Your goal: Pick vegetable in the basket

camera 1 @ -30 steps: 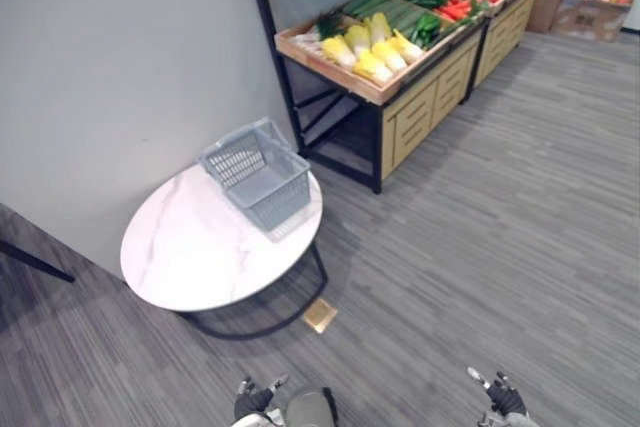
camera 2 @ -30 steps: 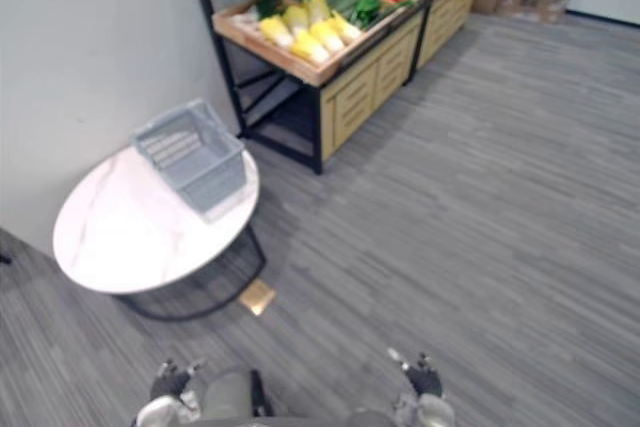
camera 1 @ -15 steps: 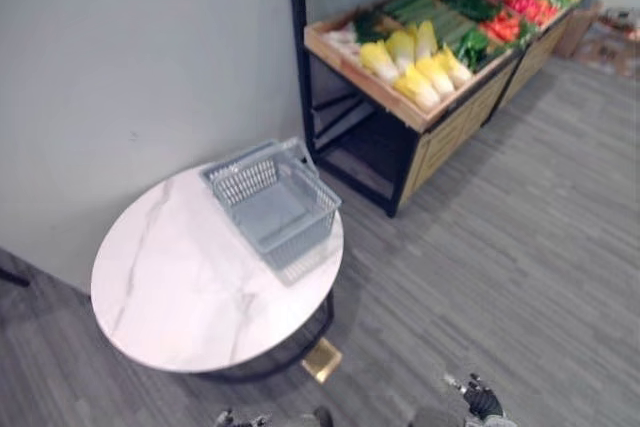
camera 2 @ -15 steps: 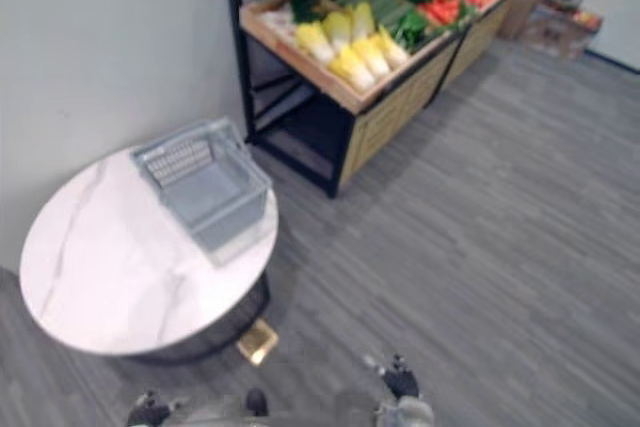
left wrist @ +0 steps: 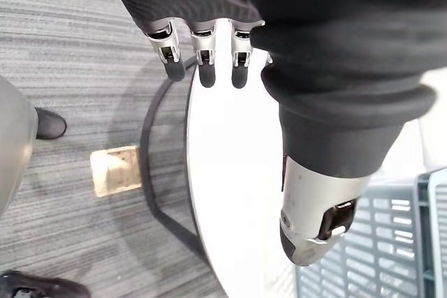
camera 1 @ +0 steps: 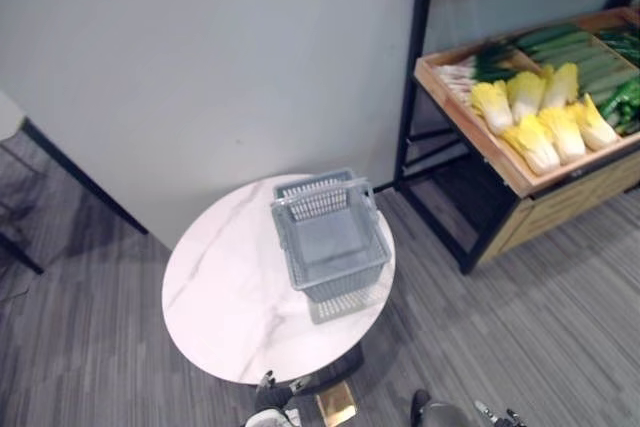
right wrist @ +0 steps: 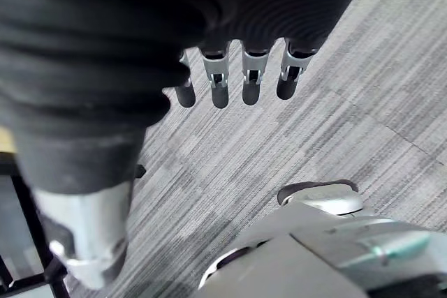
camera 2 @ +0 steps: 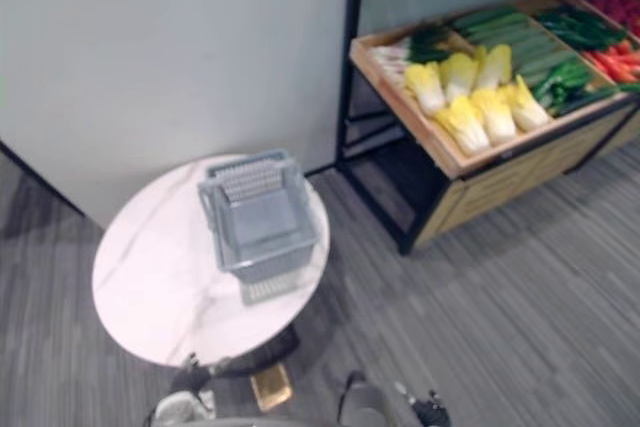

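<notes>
A grey plastic basket (camera 1: 345,282) stands empty on a round white marble table (camera 1: 230,297), near its far right side. Pale yellow cabbages (camera 1: 540,127) lie in a wooden crate on the produce stand (camera 2: 520,182) to the right, with green vegetables (camera 2: 520,42) behind them. My left hand (left wrist: 202,54) hangs low by the table's near edge, fingers relaxed and holding nothing. My right hand (right wrist: 244,75) hangs over the carpet, fingers straight and holding nothing. Both hands also show at the lower edge of the left eye view, the left hand (camera 1: 270,392) and the right hand (camera 1: 500,415).
A black metal frame (camera 1: 415,77) carries the stand and an upper shelf. A grey wall runs behind the table. A small brass-coloured plate (camera 1: 335,405) lies on the carpet just in front of the table. Red peppers (camera 2: 625,57) lie further right. A dark slanted leg (camera 1: 80,177) stands at the left.
The whole picture has shifted, so the camera has moved: table and basket now sit centred and closer, the stand further right. Both hands stay low with nothing in them.
</notes>
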{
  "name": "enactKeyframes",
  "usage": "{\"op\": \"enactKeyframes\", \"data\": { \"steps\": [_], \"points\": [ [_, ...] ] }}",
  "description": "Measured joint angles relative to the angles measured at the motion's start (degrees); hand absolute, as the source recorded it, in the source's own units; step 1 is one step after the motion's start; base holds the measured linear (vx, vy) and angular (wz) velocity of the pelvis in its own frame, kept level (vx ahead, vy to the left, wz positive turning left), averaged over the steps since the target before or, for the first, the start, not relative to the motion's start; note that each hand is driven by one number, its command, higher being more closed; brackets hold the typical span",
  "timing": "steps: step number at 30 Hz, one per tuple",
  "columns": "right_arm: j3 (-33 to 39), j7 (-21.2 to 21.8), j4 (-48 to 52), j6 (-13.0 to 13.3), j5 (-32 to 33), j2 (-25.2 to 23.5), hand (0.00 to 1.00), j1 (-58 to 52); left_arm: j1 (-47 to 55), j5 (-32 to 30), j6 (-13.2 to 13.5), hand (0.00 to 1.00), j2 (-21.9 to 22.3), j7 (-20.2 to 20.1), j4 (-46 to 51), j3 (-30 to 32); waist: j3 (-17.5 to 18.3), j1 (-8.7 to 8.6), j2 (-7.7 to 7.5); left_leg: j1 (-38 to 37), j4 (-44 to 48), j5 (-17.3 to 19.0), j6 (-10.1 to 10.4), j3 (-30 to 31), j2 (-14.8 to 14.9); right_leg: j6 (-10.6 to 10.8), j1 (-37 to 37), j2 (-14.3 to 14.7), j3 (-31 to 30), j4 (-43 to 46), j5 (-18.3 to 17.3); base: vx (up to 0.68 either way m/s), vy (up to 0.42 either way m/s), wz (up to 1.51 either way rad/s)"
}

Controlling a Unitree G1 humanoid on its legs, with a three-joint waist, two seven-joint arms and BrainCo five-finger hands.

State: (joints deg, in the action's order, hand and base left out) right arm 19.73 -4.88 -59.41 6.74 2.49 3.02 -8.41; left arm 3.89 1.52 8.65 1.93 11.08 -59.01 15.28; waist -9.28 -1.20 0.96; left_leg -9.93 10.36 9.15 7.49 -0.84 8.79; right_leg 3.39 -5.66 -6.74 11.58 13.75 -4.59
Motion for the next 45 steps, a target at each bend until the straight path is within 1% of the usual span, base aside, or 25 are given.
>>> {"op": "enactKeyframes", "data": {
  "steps": [1, 2, 3, 4, 5, 7, 8, 9, 10, 11, 12, 14, 15, 17, 18, 20, 22, 26, 28, 32, 33, 37, 39, 41, 45],
  "points": [
    [-0.07, 0.00, 0.02, -0.06, 0.03, -0.01, 0.00, -0.07, 0.08, -0.05, -0.01, 0.00, 0.11, 0.08, -0.03, 1.72, -0.12, 0.20, -0.15, 2.22, 5.55, -0.21, 0.39, -0.05, 0.41, -0.66, 1.93, 0.02, 1.12, -0.72, -0.81, 0.12, -0.215, 0.47],
    [-0.14, 0.01, 0.07, -0.06, 0.04, -0.01, 0.00, -0.07, 0.24, 0.01, -0.02, 0.00, 0.09, 0.10, -0.02, 2.54, -0.15, 0.33, -0.19, 3.60, 8.58, -0.46, 0.87, -0.10, 0.58, -0.71, 2.71, -0.03, 1.52, -0.90, -1.09, 0.09, -0.174, 0.43],
    [-0.50, 0.00, 0.33, -0.05, 0.04, 0.02, 0.00, -0.09, 0.59, 0.08, -0.06, 0.00, 0.09, 0.11, -0.10, 3.49, -0.18, 0.29, -0.20, 6.37, 14.55, -1.06, 2.00, -0.37, 1.15, -0.89, 4.37, -0.18, 2.58, -1.76, -1.36, 0.07, -0.127, 0.35],
    [-0.77, 0.02, 0.58, -0.02, 0.10, 0.07, 0.00, -0.27, 1.20, 0.19, -0.07, 0.00, 0.07, 0.18, -0.26, 4.57, -0.18, 0.42, -0.21, 8.37, 19.02, -1.36, 2.27, -2.27, 2.38, -0.96, 5.57, -0.46, 3.43, -2.66, -1.41, 0.06, -0.113, 0.35],
    [-0.98, 0.02, 0.72, 0.06, 0.19, 0.09, 0.00, -0.27, 1.52, 0.74, -0.10, 0.00, 0.12, 0.21, -0.33, 5.32, -0.18, 0.28, -0.21, 9.01, 19.89, -1.35, 2.11, -4.11, 3.07, -0.90, 6.23, -0.59, 3.96, -3.27, -1.37, 0.06, -0.051, 0.32],
    [-1.04, 0.01, 0.75, 0.28, 0.38, 0.07, 0.00, -0.18, 1.60, 2.04, -0.05, 0.00, 0.06, 0.47, -0.40, 5.80, -0.16, 0.28, -0.24, 9.63, 17.27, -1.50, 0.26, -12.03, 6.04, -0.30, 7.70, -1.17, 4.98, -4.85, -0.98, 0.05, 0.019, 0.28],
    [-1.06, 0.01, 0.77, 0.40, 0.75, 0.07, 0.00, -0.09, 1.60, 2.05, -0.10, 0.00, 0.01, 0.59, -0.51, 6.03, -0.14, 0.23, -0.23, 9.55, 13.79, -2.56, -1.31, -14.28, 6.71, 0.09, 7.89, -1.43, 5.03, -5.39, -0.73, 0.06, 0.115, 0.13],
    [-1.11, 0.00, 0.76, 0.66, 0.96, 0.32, 0.00, 0.01, 1.48, 2.05, -0.10, 0.00, 0.04, 1.16, -0.98, 5.92, -0.01, 0.10, 0.00, 9.29, 8.14, -5.21, -2.74, -14.59, 6.81, 0.94, 7.76, -1.66, 4.99, -5.99, -0.24, 0.06, 0.157, 0.04],
    [-1.33, -0.02, 0.72, 0.72, 0.97, 0.66, 0.00, 0.30, 1.25, 2.04, -0.11, 0.00, -0.09, 1.52, -1.57, 5.78, 0.17, 0.13, -0.05, 8.50, 5.14, -5.28, -2.13, -13.85, 5.76, 1.84, 7.61, -2.00, 4.65, -6.90, 0.35, 0.10, 0.257, 0.00],
    [-2.36, -0.16, 0.78, 0.90, 0.78, 0.65, 0.00, 0.71, 1.28, 1.71, -0.29, 0.00, -0.65, 2.00, -2.22, 4.82, 1.36, -0.17, 0.30, 7.50, 0.61, -5.30, -2.06, -13.74, 4.15, 3.25, 7.30, -2.16, 3.73, -9.61, 1.88, 0.08, 0.182, 0.00],
    [-2.71, -0.16, 0.81, 0.98, 0.46, 0.71, 0.00, 0.86, 1.24, 1.58, -0.47, 0.00, -1.21, 2.21, -2.59, 3.90, 1.74, -0.41, 0.19, 7.14, -1.50, -5.21, -1.89, -13.72, 3.48, 3.49, 7.06, -2.17, 3.51, -11.30, 3.02, 0.12, 0.245, -0.02],
    [-5.01, -0.34, 2.97, 0.95, -0.52, 1.09, 0.00, 1.62, 0.65, 0.48, -0.59, 0.00, -2.62, 2.38, -2.57, -0.06, 1.54, -0.31, -0.37, 7.09, -6.63, -4.89, -1.27, -14.24, 1.22, 4.08, 6.60, -2.63, 3.23, -15.70, 7.43, 0.08, 0.188, -0.02],
    [-5.71, -0.48, 4.43, 0.96, -1.20, 1.12, 0.00, 1.51, 0.47, -0.17, -0.58, 0.00, -3.39, 2.41, -2.55, -1.17, 1.48, -0.32, -0.61, 7.31, -6.69, -4.90, -1.29, -14.19, 0.64, 4.24, 6.45, -3.13, 3.16, -16.02, 7.97, 0.03, 0.151, 0.03],
    [-9.84, -0.80, 14.41, 0.86, -5.36, 2.53, 0.00, 0.80, 0.39, -2.31, -0.60, 0.00, -4.93, 2.46, -2.43, -5.17, 1.50, -0.39, -1.01, 6.79, -6.97, -4.87, -1.34, -14.32, -1.17, 4.63, 6.22, -4.73, 1.84, -15.60, 8.21, 0.02, 0.123, -0.09],
    [-10.92, -0.79, 17.86, 0.92, -6.86, 3.29, 0.00, 0.75, 0.39, -3.03, -0.56, 0.00, -5.19, 2.51, -2.28, -5.97, 1.52, -0.38, -1.00, 6.61, -7.32, -4.85, -1.37, -14.48, -1.38, 4.73, 5.98, -4.88, 1.41, -15.50, 8.28, -0.01, 0.073, -0.22],
    [-13.23, -0.87, 29.23, 1.79, -11.80, 7.35, 0.00, 1.99, 0.36, -5.08, -0.48, 0.00, -6.47, 2.44, -1.68, -8.80, 1.58, -0.33, -1.16, 6.65, -8.50, -4.80, -1.45, -14.77, -2.14, 5.31, 4.71, -5.12, 0.50, -15.42, 8.66, -0.03, 0.042, -0.18],
    [-13.32, -1.12, 35.26, 2.15, -14.90, 10.57, 0.00, 3.77, 0.38, -5.05, -0.49, 0.00, -6.86, 2.42, -1.37, -9.35, 1.54, -0.36, -1.86, 6.69, -9.24, -4.99, -1.68, -14.77, -2.21, 5.47, 4.19, -5.03, 0.33, -15.41, 8.79, -0.04, 0.006, -0.06],
    [-13.36, -2.10, 45.40, 2.17, -20.88, 16.65, 0.00, 6.37, 0.67, -5.06, -0.50, 0.00, -7.87, 2.39, -1.26, -9.42, 1.89, -0.33, -3.05, 6.54, -9.98, -5.21, -1.68, -15.38, -2.09, 5.45, 3.71, -4.69, -0.39, -15.52, 8.93, -0.02, -0.016, -0.10],
    [-13.48, -2.36, 52.38, 2.11, -25.47, 20.41, 0.00, 8.43, 0.90, -5.06, -0.54, 0.00, -8.46, 2.29, -1.31, -9.32, 2.10, -0.49, -3.53, 6.74, -10.46, -5.31, -1.69, -16.05, -2.14, 5.42, 2.73, -4.54, -1.18, -15.72, 9.27, 0.00, -0.012, -0.18],
    [-15.65, -3.55, 59.09, 2.04, -31.69, 23.40, 0.00, 13.52, 0.98, -5.07, -0.62, 0.00, -8.70, 2.14, -1.37, -8.82, 2.08, -0.52, -3.83, 6.67, -11.15, -5.44, -1.64, -16.04, -2.16, 5.43, 2.66, -4.36, -1.10, -16.06, 9.34, 0.01, -0.003, -0.01],
    [-16.52, -3.71, 59.37, 2.08, -31.82, 23.44, 0.00, 14.75, 0.99, -5.07, -0.69, 0.00, -8.69, 2.14, -1.37, -8.62, 2.07, -0.46, -3.84, 6.68, -11.20, -5.44, -1.64, -16.06, -2.16, 5.44, 2.66, -4.34, -1.10, -16.17, 9.36, 0.03, -0.010, -0.01],
    [-27.46, -4.53, 55.54, 2.06, -31.93, 23.50, 0.00, 24.99, 0.99, -5.01, -1.71, 0.00, -8.74, 2.16, -1.33, -8.01, 1.76, 0.13, -4.00, 6.87, -11.45, -5.44, -1.63, -15.99, -2.17, 5.38, 2.67, -4.21, -0.90, -16.69, 9.44, 0.02, -0.007, 0.00],
    [-32.30, -4.11, 50.33, 2.07, -31.93, 23.50, 0.00, 30.88, 0.84, -5.01, -1.68, 0.00, -8.82, 2.16, -1.08, -8.03, 1.16, 0.70, -4.14, 6.97, -11.45, -5.45, -1.65, -15.86, -2.21, 5.37, 2.67, -4.22, -0.80, -16.69, 9.45, 0.00, -0.005, 0.02],
    [-36.71, -3.33, 41.35, 1.96, -31.92, 23.49, 0.00, 39.18, 0.77, -4.97, -1.60, 0.00, -8.82, 2.20, 0.52, -8.08, -0.20, 1.91, -4.23, 7.70, -11.18, -5.60, -1.73, -15.14, -2.29, 5.14, 2.55, -4.35, -0.12, -16.78, 9.76, -0.01, -0.011, 0.15],
    [-39.39, -3.24, 28.55, 0.99, -31.92, 23.50, 0.00, 51.38, -0.33, -3.98, -1.40, 0.00, -8.97, 2.41, 0.92, -8.03, -3.61, 3.66, -4.03, 10.19, -11.22, -6.82, -1.93, -12.92, -2.46, 4.83, 1.48, -4.65, 1.22, -16.83, 10.35, -0.04, -0.017, 0.29]
  ]
}}
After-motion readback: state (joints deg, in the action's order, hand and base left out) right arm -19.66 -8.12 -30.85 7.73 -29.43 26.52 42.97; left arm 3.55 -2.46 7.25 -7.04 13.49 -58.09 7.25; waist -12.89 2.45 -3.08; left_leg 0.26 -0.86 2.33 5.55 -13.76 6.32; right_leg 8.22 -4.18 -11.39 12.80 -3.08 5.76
